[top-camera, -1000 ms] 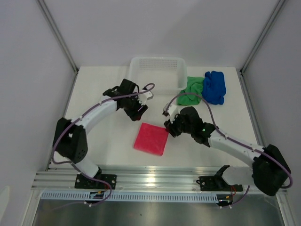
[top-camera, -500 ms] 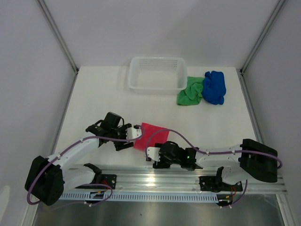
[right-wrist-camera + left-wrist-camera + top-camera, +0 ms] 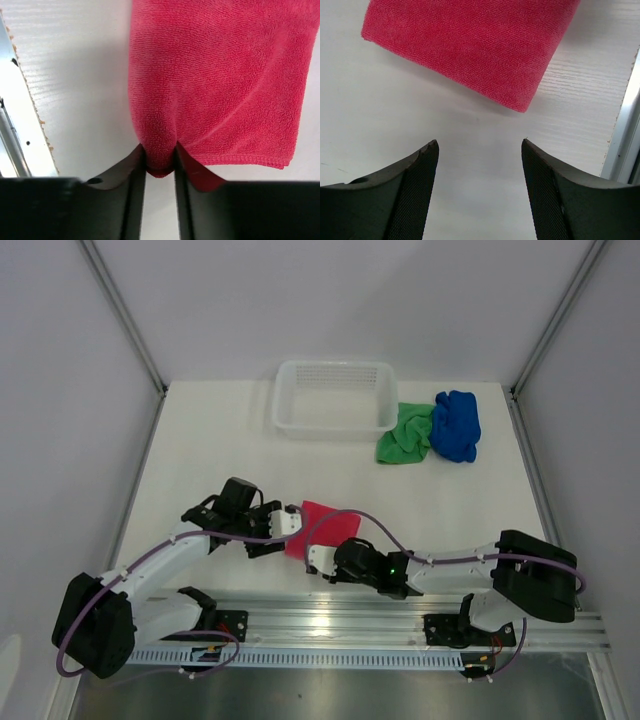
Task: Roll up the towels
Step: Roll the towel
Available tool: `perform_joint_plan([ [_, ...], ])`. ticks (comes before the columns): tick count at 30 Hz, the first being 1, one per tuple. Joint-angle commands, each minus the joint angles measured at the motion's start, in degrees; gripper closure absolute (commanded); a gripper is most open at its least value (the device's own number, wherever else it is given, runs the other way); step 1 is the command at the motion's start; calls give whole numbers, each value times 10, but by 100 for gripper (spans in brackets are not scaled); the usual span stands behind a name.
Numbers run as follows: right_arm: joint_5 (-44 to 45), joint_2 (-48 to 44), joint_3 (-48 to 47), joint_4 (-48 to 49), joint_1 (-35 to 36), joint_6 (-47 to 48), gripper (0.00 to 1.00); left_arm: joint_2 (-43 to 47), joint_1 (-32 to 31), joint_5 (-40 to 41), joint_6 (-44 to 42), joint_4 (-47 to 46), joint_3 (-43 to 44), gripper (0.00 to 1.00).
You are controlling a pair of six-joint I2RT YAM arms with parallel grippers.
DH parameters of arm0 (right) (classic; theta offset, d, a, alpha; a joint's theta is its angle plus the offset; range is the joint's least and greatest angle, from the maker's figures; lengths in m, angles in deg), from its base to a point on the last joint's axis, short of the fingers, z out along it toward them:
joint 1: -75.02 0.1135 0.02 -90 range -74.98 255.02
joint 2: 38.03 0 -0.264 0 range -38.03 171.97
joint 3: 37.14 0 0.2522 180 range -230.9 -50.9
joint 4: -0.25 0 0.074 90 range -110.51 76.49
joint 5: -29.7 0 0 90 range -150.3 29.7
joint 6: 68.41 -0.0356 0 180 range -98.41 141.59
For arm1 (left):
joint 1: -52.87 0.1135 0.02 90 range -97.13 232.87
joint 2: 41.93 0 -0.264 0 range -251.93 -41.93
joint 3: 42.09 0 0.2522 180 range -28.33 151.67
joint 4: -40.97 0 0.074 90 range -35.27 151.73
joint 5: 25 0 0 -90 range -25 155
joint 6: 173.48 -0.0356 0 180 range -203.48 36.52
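The pink towel lies folded near the table's front edge. It also shows in the left wrist view and the right wrist view. My right gripper is shut on the towel's near corner, the cloth bunched between its fingers. In the top view the right gripper sits at the towel's front edge. My left gripper is open and empty just beside the towel's left edge; it shows in the top view too. The green towel and the blue towel lie crumpled at the back right.
A white mesh basket stands at the back centre, left of the green towel. The metal rail runs along the table's front edge, close in front of both grippers. It shows at the right of the left wrist view.
A second ago both grippers were up around the towel's far side. They swung down to the front edge. Since half a second ago, my right gripper has closed in on the towel's near corner.
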Motion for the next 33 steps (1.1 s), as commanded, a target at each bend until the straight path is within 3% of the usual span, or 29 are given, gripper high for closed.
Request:
perform_joint_plan([
  [1, -9, 8, -16, 7, -7, -9, 74, 6, -1, -45, -4, 6, 6, 30],
  [2, -14, 5, -16, 7, -12, -10, 85, 7, -1, -53, -5, 8, 11, 30],
  [5, -56, -17, -13, -1, -25, -21, 96, 8, -2, -71, -16, 18, 12, 29],
  [11, -158, -66, 2, 4, -81, -44, 96, 31, -31, -104, -71, -17, -2, 19],
  [20, -201, -72, 6, 13, -100, -53, 97, -18, -142, 0, -113, -144, -56, 18],
  [26, -238, -86, 14, 27, -125, -56, 98, -72, -143, 65, -106, -196, -71, 18],
  [29, -256, -97, 15, 26, -136, -57, 98, -100, -143, 79, -96, -209, -66, 23],
  [32, -281, -111, 19, 26, -149, -66, 98, -112, -143, 94, -78, -188, -50, 51],
  [33, -292, -115, 19, 22, -151, -69, 98, -107, -144, 94, -74, -168, -41, 69],
])
